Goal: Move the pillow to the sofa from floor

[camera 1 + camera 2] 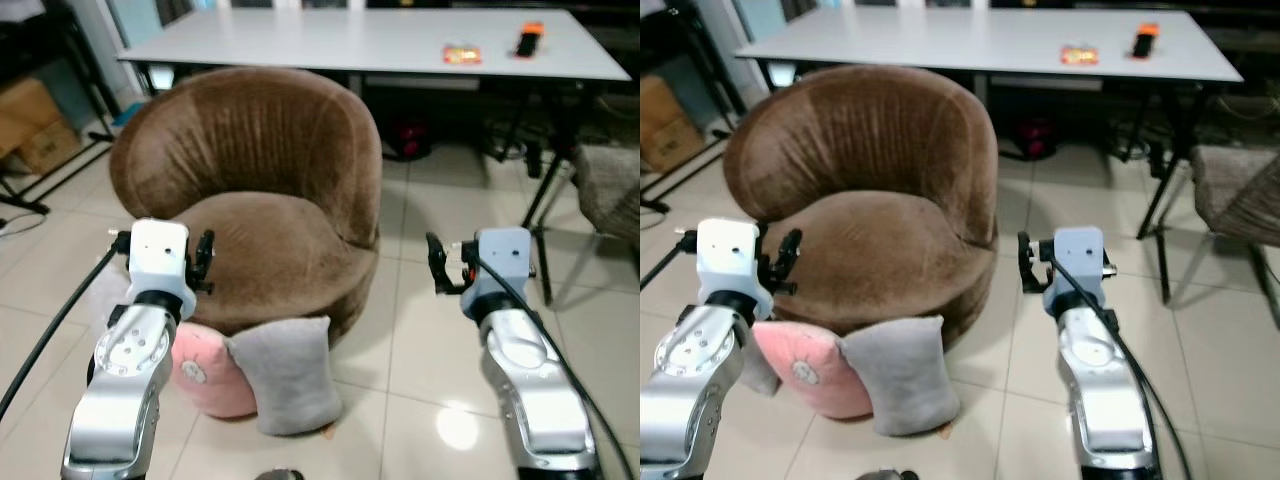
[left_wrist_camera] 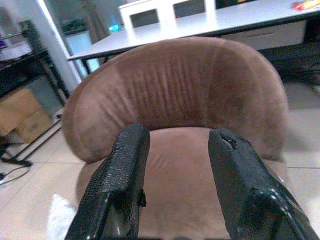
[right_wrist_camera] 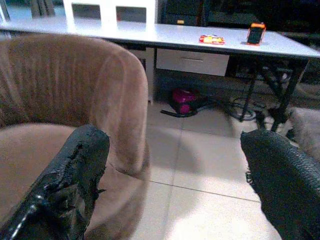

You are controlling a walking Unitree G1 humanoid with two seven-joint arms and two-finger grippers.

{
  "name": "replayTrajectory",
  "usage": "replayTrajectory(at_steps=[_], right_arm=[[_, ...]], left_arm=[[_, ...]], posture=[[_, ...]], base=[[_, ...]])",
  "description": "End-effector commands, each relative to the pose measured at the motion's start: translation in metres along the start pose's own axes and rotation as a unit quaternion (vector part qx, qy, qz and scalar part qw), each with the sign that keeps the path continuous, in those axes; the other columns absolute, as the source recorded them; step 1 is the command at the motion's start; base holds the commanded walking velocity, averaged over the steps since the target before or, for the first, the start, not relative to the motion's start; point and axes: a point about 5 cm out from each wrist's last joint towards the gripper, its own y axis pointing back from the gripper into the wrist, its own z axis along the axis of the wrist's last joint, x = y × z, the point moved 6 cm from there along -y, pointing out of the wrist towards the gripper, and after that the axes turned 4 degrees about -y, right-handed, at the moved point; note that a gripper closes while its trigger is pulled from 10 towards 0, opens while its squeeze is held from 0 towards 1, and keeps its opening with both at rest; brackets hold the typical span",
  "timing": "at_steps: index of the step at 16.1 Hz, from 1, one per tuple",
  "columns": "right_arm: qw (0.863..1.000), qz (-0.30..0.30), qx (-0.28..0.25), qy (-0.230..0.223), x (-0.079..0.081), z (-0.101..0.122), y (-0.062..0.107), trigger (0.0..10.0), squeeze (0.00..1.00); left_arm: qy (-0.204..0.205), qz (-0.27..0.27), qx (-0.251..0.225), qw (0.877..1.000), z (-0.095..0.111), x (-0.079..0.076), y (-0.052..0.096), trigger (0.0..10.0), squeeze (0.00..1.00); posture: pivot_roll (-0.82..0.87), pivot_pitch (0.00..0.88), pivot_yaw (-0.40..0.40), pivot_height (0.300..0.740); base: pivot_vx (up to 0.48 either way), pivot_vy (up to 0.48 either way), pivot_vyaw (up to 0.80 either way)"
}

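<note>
Pillows: grey pillow (image 1: 290,373) and pink pillow (image 1: 205,371) on the tiled floor (image 1: 430,350), propped touching the front of the brown sofa (image 1: 255,190); neither lifted yet
Left gripper (image 1: 203,262): raised over the seat's left edge, above the pink pillow; fingers (image 2: 122,185) parted, holding nothing; aimed at the backrest rather than down at the pillows
Right gripper (image 1: 436,264): held out over bare tile beside the sofa; spread wide, empty
Seat: bare, ready to take a pillow
Surroundings: long white table (image 1: 380,45) behind the sofa, with an orange object (image 1: 530,38) and a small packet (image 1: 461,54), possibly snacks; cardboard boxes (image 1: 30,125) far left; another chair (image 1: 610,190) at right
Obstacles: none between pillows and seat; reach down likely needed first
</note>
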Motion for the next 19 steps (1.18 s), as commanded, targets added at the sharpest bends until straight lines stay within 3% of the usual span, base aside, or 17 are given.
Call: replayTrajectory(at_steps=[1,2,3,4,7,9,15,19], right_arm=[[0.999,0.008,0.015,-0.043,-0.002,-0.001,0.0,10.0,1.0],[0.998,0.012,0.021,-0.054,0.0,-0.002,0.0,10.0,1.0],[0.998,0.021,0.023,-0.058,0.003,0.0,0.0,10.0,0.88],[0.998,0.027,0.02,-0.054,0.005,0.002,0.0,10.0,0.0],[0.997,0.049,0.025,-0.047,0.011,0.001,0.0,10.0,0.0],[0.997,0.066,0.037,-0.017,0.016,-0.002,0.0,10.0,0.0],[0.996,0.076,0.039,-0.009,0.02,-0.002,0.001,10.0,0.0],[0.996,0.066,0.042,-0.048,0.018,-0.001,0.001,10.0,0.0]], left_arm=[[-0.022,-0.001,-0.007,1.0,0.002,-0.001,-0.001,10.0,0.0],[-0.025,-0.002,-0.009,1.0,0.003,-0.001,0.0,10.0,0.0],[-0.027,0.002,-0.01,1.0,0.003,0.0,0.0,10.0,0.0],[-0.026,0.005,-0.009,1.0,0.002,0.001,0.0,10.0,0.0],[-0.006,0.013,-0.01,1.0,0.001,0.003,0.003,10.0,0.0],[0.005,-0.002,-0.011,1.0,0.002,-0.002,0.003,10.0,0.0],[0.008,-0.001,-0.015,1.0,0.003,-0.003,0.005,10.0,0.0],[0.009,-0.001,-0.014,1.0,0.002,-0.001,0.005,10.0,0.0]], posture=[[-0.13,0.0,0.053,0.74],[-0.13,0.0,0.053,0.74],[-0.13,0.0,0.047,0.74],[-0.13,0.0,0.045,0.74],[-0.12,0.0,0.039,0.74],[-0.13,0.0,0.038,0.74],[-0.12,0.0,0.033,0.74],[-0.12,0.0,0.036,0.74]], base=[[0.0,0.0,0.0],[0.0,0.0,0.0],[0.0,-0.281,0.0],[0.0,-0.48,0.0],[0.0,-0.123,0.0],[0.0,0.0,0.0],[0.202,0.0,0.78],[0.315,0.0,0.2]])
